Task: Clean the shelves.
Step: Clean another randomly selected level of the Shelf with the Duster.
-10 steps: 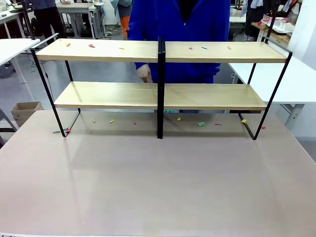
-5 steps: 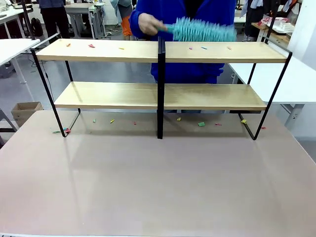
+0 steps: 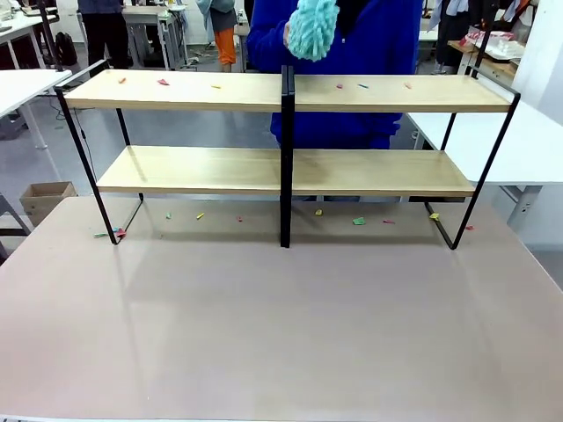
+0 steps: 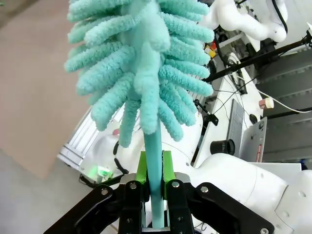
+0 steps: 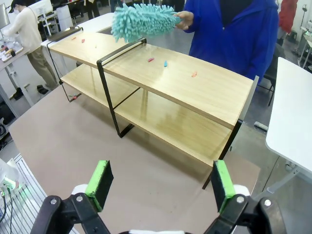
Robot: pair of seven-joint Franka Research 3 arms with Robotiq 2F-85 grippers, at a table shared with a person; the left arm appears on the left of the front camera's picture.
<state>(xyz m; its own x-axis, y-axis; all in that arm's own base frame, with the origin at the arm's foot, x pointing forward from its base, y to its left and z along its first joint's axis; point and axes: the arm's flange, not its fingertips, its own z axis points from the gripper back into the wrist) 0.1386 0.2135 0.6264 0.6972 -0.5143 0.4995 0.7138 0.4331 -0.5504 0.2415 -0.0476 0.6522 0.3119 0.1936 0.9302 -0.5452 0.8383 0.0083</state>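
Light-wood shelves [image 3: 193,169], 2 boards in thin black frame w/ centre post, stand across far half of grey-brown tabletop [image 3: 281,334]. Small coloured scraps [image 3: 164,82] lie on top board, more on tabletop under the rack. Person [image 3: 369,44] in blue behind it holds fluffy teal duster [image 3: 313,26] above centre post, hand [image 5: 184,19] at its handle end. Left gripper [image 4: 154,168] is clamped on handle of a 2nd duster [image 4: 141,63], also teal. Right gripper [image 5: 161,187] has fingers spread wide, holding nothing. White tables [image 3: 537,149] on both sides; cardboard box [image 3: 46,195] on floor at left.

Bright, even indoor light, with a soft sheen on the tabletop [image 3: 281,334] — wrist-view edges seemingly warped.
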